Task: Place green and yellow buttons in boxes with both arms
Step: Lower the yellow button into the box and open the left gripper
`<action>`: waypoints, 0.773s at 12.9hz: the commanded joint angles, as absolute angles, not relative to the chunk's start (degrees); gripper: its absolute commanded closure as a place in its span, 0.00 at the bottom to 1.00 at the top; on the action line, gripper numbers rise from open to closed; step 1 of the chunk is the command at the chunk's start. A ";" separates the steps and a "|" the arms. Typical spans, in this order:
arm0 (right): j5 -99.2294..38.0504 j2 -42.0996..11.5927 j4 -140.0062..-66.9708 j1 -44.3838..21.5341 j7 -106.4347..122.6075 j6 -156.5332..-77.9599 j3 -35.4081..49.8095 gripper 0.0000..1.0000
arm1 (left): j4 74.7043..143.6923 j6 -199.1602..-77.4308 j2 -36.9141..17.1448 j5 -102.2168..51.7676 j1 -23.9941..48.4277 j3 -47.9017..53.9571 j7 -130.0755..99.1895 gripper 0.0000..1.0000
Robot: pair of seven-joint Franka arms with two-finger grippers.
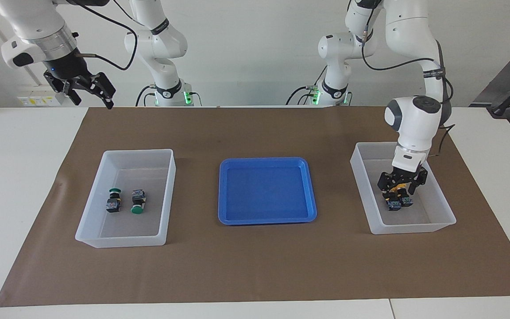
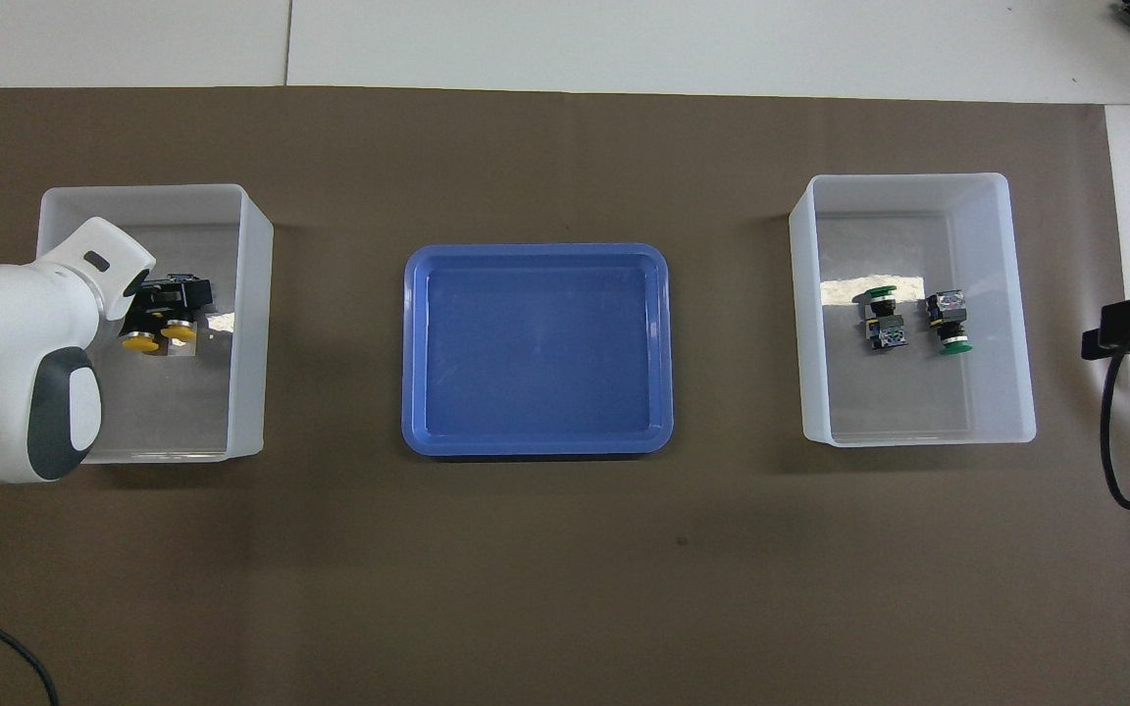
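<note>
Two yellow buttons [image 2: 141, 343] [image 2: 178, 331] lie side by side in the box [image 1: 410, 228] at the left arm's end of the table, also seen from overhead [image 2: 253, 324]. My left gripper [image 1: 399, 193] is down inside this box, open, its fingers standing around the yellow buttons [image 1: 399, 189]. Two green buttons [image 1: 114, 200] [image 1: 138, 202] lie in the other box [image 1: 122, 241] at the right arm's end; the overhead view shows them too [image 2: 882, 319] [image 2: 950, 324]. My right gripper [image 1: 94, 101] is open and empty, raised high over the right arm's end of the table.
A shallow blue tray [image 1: 224, 190] sits between the two boxes and holds nothing; it also shows in the overhead view [image 2: 413, 343]. Brown paper [image 1: 255, 266] covers the table under everything.
</note>
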State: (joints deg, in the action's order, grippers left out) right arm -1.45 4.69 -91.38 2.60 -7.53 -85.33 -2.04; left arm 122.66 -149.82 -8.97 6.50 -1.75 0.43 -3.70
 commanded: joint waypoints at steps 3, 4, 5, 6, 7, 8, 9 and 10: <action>-1.85 6.15 -92.99 2.99 -6.15 -86.04 -2.02 0.00 | 113.14 -125.73 -1.59 7.03 2.19 0.70 0.00 0.00; -1.85 5.98 -93.08 2.64 -6.07 -86.13 -2.28 0.00 | 110.42 -121.59 -0.97 7.03 3.50 0.79 0.00 0.00; -1.76 6.06 -93.08 0.90 -6.24 -86.05 -2.98 0.00 | 108.48 -118.59 -0.53 7.03 4.47 1.05 -0.09 0.00; -1.67 6.15 -93.08 -0.43 -6.41 -86.04 -3.95 0.00 | 106.54 -115.78 -0.09 7.03 5.09 1.66 -0.17 0.00; -1.67 6.07 -93.08 -0.79 -6.50 -86.04 -4.39 0.00 | 104.00 -112.71 -0.09 6.94 5.10 2.63 -0.18 0.00; -1.67 6.06 -93.08 -0.27 -6.50 -86.04 -4.31 0.00 | 100.93 -109.28 -0.35 6.77 5.10 3.07 -0.09 0.00; -1.67 6.15 -93.08 -0.09 -6.42 -86.04 -4.31 0.00 | 97.07 -105.59 -1.05 6.25 5.18 3.08 -0.09 0.00; -1.67 6.15 -93.08 -0.09 -6.42 -85.96 -4.31 0.00 | 93.12 -102.08 -1.84 5.02 5.10 3.08 -0.09 0.00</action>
